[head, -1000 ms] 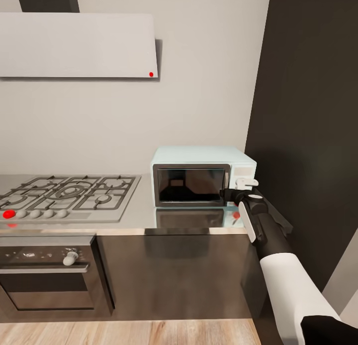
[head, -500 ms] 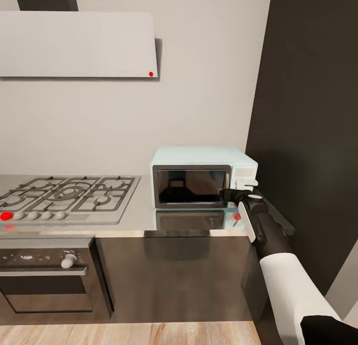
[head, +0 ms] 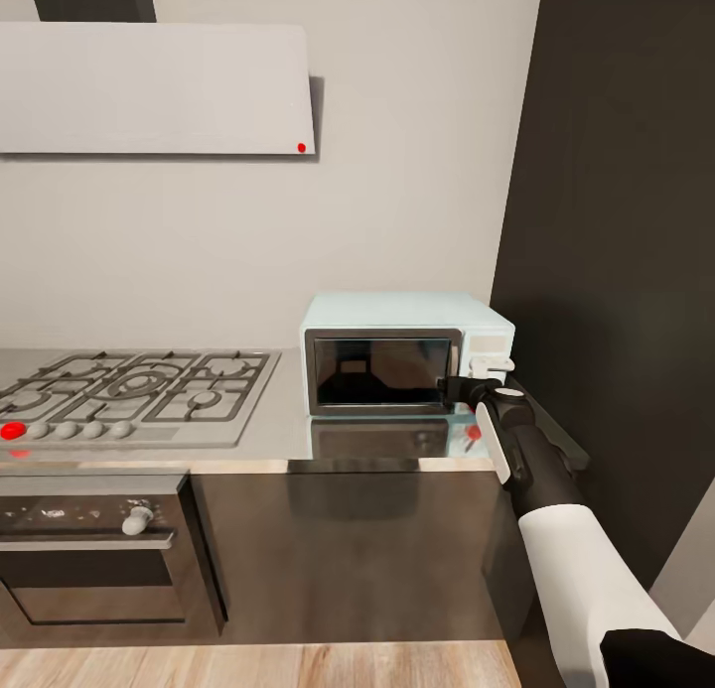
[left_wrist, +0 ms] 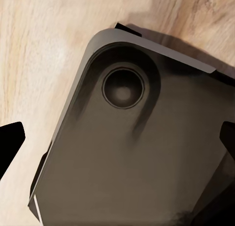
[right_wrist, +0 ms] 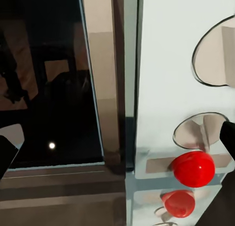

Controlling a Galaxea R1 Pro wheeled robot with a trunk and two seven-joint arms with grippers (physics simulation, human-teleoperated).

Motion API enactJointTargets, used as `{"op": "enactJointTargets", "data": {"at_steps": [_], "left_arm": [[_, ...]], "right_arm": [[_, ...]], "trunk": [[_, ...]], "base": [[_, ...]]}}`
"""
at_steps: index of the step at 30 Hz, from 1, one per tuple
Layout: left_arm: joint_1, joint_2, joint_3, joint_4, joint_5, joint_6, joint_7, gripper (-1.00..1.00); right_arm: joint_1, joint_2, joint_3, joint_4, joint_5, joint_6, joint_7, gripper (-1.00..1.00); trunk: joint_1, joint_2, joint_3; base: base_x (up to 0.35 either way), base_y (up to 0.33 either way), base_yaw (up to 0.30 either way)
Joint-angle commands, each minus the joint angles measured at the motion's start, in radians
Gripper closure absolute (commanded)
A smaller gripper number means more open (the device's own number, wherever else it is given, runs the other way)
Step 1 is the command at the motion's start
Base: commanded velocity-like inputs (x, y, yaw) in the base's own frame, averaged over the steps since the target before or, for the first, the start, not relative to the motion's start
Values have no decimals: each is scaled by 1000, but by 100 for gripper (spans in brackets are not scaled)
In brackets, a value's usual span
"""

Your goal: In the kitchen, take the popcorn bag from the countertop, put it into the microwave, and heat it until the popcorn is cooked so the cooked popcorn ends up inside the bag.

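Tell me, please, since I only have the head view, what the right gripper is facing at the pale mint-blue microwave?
Observer: In the right wrist view, the right gripper faces the seam between the grey door frame and the white control panel of the pale mint-blue microwave.
Operator: Is anything notable on that panel?
Observer: Yes, a glossy red round button sits low on it, below a round knob.
Operator: And the left arm?
Observer: Its wrist camera looks down at a dark grey rounded robot part above the light wooden floor.
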Motion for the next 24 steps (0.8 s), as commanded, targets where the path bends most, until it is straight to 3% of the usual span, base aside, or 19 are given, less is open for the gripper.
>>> {"op": "enactJointTargets", "data": {"at_steps": [1, 24], "left_arm": [[0, 0, 3, -2, 1, 0, 1, -100], [0, 1, 2, -2, 0, 0, 1, -100]], "right_arm": [[-1, 1, -1, -1, -1, 5, -3, -100], [-1, 1, 0, -1, -1, 4, -2, -100]], "trunk": [[0, 0, -1], [0, 0, -1]], "base": [[62, 0, 0], [46, 0, 0]]}}
